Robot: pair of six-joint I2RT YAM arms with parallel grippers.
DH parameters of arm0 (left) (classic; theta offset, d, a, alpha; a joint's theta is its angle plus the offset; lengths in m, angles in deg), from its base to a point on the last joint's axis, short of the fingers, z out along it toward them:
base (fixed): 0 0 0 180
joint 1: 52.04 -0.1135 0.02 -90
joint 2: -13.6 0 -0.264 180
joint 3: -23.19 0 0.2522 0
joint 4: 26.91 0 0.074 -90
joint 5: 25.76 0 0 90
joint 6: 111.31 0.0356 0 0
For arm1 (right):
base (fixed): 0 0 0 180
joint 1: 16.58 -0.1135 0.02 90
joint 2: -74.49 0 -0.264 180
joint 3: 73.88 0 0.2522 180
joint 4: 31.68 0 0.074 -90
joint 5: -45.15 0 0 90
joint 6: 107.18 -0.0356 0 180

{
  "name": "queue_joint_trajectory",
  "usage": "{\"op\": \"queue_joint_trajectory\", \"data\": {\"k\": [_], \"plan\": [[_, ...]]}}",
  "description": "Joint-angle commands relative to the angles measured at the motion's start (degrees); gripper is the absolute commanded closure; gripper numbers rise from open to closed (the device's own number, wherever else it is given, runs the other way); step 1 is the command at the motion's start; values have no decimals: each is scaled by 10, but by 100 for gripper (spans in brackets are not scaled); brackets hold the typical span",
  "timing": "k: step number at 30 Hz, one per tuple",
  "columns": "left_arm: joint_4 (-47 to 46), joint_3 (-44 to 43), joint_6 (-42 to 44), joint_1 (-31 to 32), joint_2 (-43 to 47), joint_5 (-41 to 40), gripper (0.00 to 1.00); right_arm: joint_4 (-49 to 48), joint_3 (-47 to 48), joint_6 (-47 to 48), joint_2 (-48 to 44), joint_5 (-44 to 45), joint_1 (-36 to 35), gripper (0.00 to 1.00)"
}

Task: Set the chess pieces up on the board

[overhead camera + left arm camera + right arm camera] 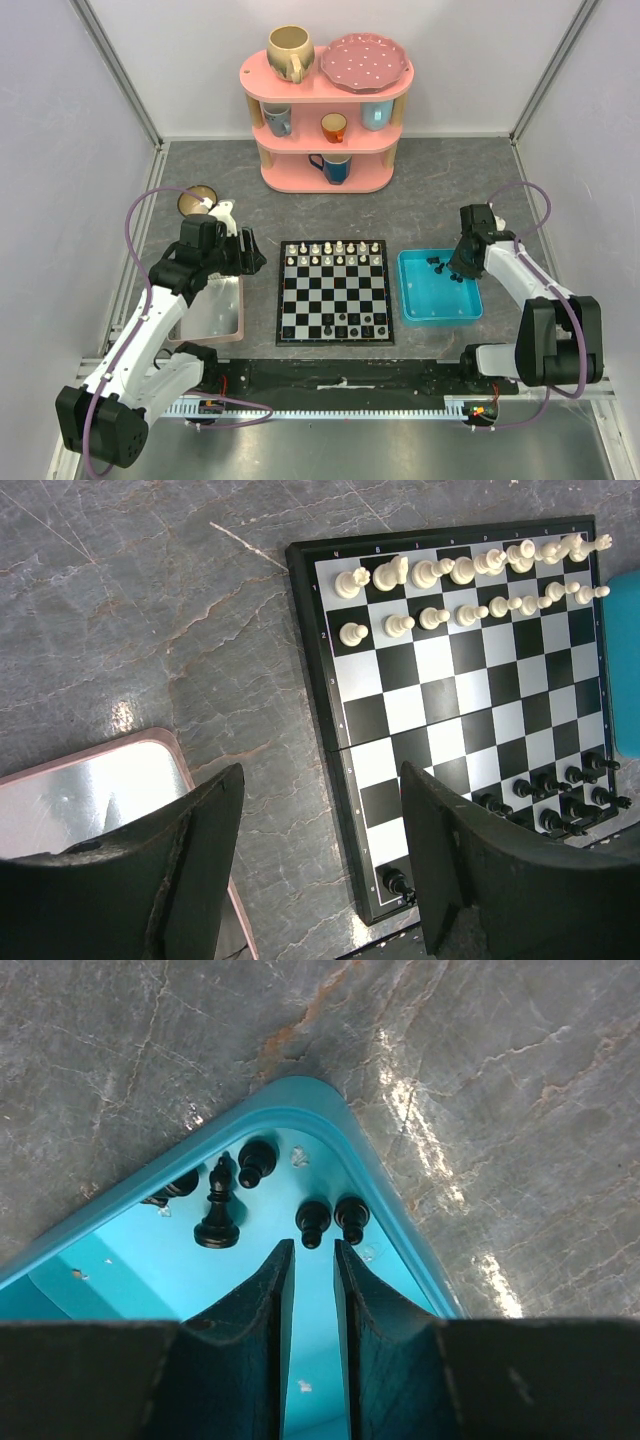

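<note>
**Right gripper over the blue tray, board half set**

The grey stone counter (450,190) fills my top view, with a pink shelf (330,97) of cups and a plate at its far edge. The board (333,290) lies flat mid-counter, between the two arm bases. The blue tray (440,305) sits just to its right. The grey tray (215,310) with the pink rim sits to its left, a little apart.

My left gripper (320,780) hovers over bare counter between the grey tray and the board's left edge. Its fingers are spread wide, with nothing between them. My right gripper (312,1250) hangs over the blue tray, pointing into one rounded corner. Those fingers are drawn close with only a thin slit between them. Through the slit I see just tray floor, so nothing is pinched.

Now the small stuff. The white pieces (463,570) fill two rows along the far side of the board. The black pieces (545,780) on the board stand at the near side, bunched toward the right. One stands alone at the near left corner, partly behind my finger. The loose black pieces (217,1225) are in the tray corner: one taller piece on its side and three small round-headed ones near it. Two of those sit side by side just ahead of my fingertips, not touching them. Another dark piece is half hidden by the rim.
</note>
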Motion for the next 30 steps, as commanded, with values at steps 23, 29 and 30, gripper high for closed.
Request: {"op": "queue_joint_trajectory", "data": {"k": [23,29,30], "plan": [[-20,-5,6,-3,-1,15,29,-59,-11,24,47,-19,16,81],[-20,-5,6,-3,0,15,29,-53,-9,25,33,-24,17,87],[-20,-5,6,-3,-1,15,29,-46,-7,25,28,-25,16,88]]}}
